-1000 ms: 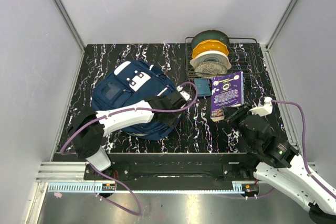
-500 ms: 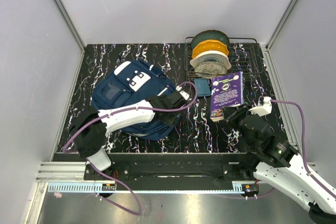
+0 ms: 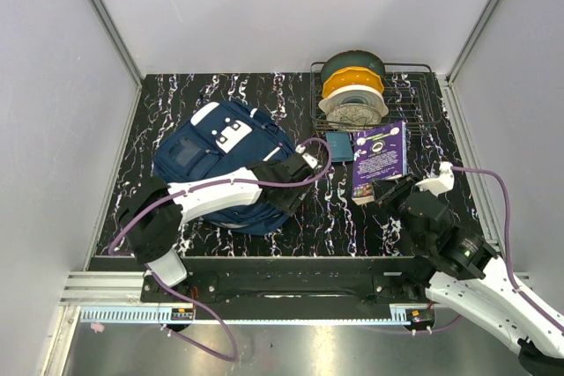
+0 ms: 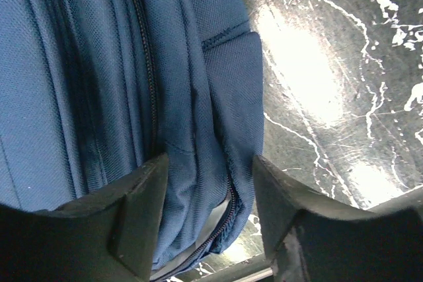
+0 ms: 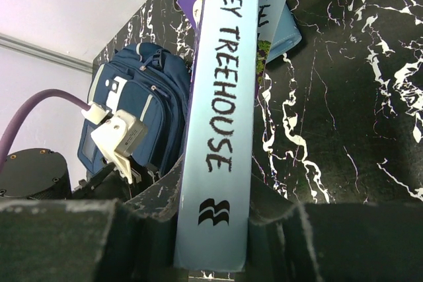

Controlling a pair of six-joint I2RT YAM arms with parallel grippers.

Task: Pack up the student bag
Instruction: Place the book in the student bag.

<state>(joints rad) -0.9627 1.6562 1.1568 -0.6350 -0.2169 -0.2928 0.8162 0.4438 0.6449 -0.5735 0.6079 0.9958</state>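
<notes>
Navy student bag (image 3: 211,160) lies flat on the left half of the black marbled table (image 3: 344,217), top end toward the back wall, and the left gripper (image 4: 210,170) sits at its near right edge. That gripper's fingers (image 4: 142,209) are spread and straddle the bag's side seam, with a loose fold of blue cloth lying between them. A closed zipper (image 4: 149,64) runs up the cloth just beyond the left finger, and bare table shows to the right of the fold. Farther up the bag are a white patch (image 3: 236,134) and a blue-grey square patch (image 3: 187,154). The right gripper (image 5: 211,196) is on the right half of the table, well apart from the bag, and pinches the near end of a book (image 5: 221,97) by its pale blue spine, on which the words "STOREY TREEHOUSE" can be read. The book's purple cover faces up and its far end points toward the back. Just beside the book's far left corner lies a small blue case (image 3: 339,145). Behind both stands a wire rack (image 3: 397,64) holding green, yellow and grey dishes (image 3: 352,99) stacked against each other.
</notes>
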